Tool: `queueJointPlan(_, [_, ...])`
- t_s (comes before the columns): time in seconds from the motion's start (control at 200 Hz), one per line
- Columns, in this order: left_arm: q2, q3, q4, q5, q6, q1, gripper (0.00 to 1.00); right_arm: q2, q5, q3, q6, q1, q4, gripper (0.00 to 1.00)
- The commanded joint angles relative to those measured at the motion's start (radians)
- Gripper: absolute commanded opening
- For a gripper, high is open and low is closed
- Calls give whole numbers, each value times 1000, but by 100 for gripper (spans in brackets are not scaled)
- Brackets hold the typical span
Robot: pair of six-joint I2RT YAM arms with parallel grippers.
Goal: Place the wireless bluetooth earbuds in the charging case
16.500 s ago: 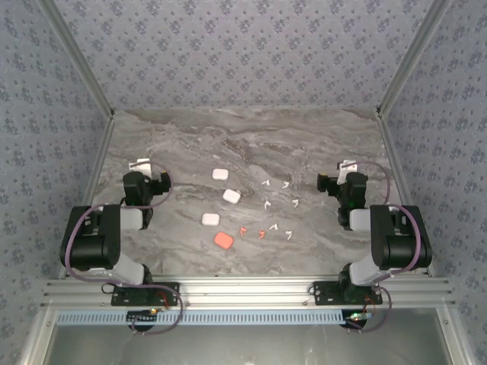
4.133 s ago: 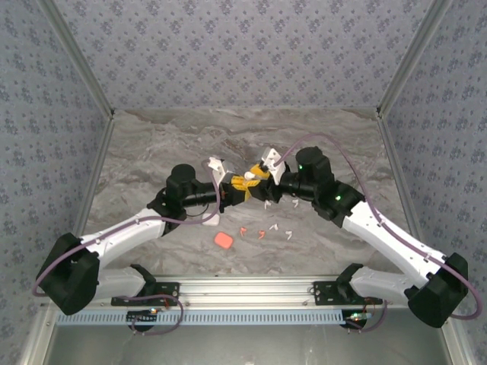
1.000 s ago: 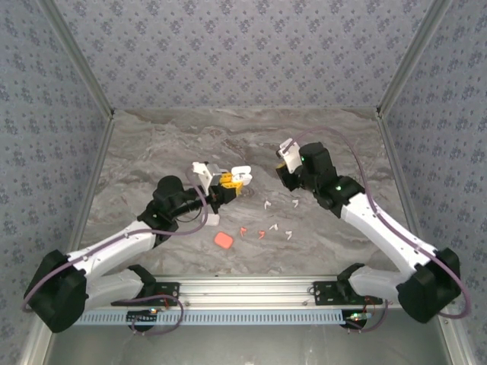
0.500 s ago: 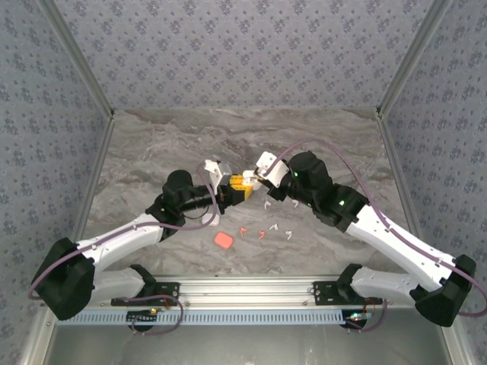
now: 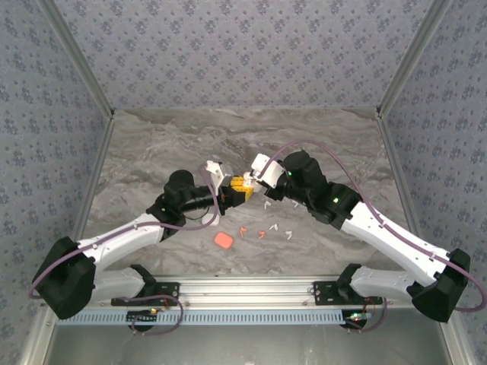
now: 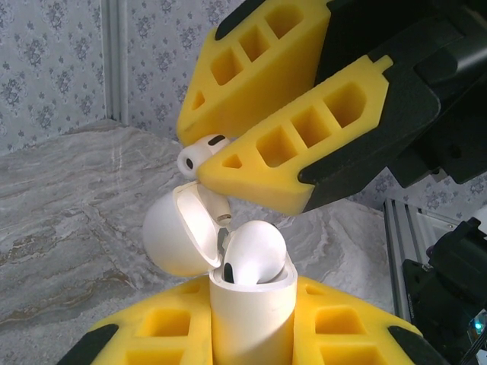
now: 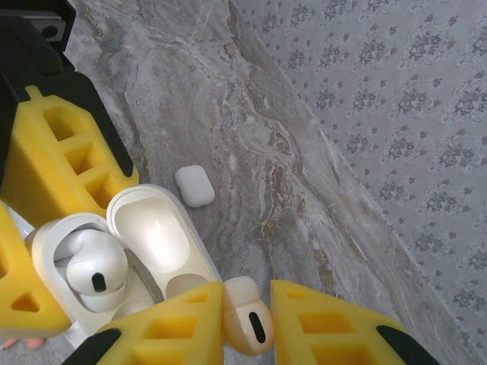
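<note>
Clamped upright in left gripper (image 6: 251, 338): open charging case (image 6: 251, 308), one white earbud (image 6: 255, 255) sitting inside. Pinched tight in right gripper (image 7: 247, 304), just above the case's lid: second white earbud (image 7: 245, 327). Beyond that case, on table (image 7: 251, 114): closed white case (image 7: 195, 185).

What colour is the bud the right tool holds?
White. The bud in the right tool, near the case, shows best in the right wrist view.

The grey marbled table (image 5: 152, 144) carries an orange-red case (image 5: 223, 240) toward six o'clock, loose earbuds (image 5: 261, 234) at the case's three o'clock, and a closed white case (image 7: 195, 185).
</note>
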Motion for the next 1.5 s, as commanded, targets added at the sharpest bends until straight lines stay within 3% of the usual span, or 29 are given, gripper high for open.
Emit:
queueJointPlan(0.0, [-5, 41, 10, 15, 20, -6, 0, -11, -6, 27, -21, 6, -38, 22])
queueJointPlan(0.66, [-7, 42, 10, 19, 25, -6, 0, 1, -102, 43, -4, 1, -108, 22])
queueJointPlan(1.219, [-25, 30, 30, 22, 38, -11, 0, 36, -336, 104, 72, -76, -160, 25])
queueJointPlan(1.494, [-25, 25, 34, 21, 39, -15, 0, 50, -322, 109, 62, -77, -180, 25])
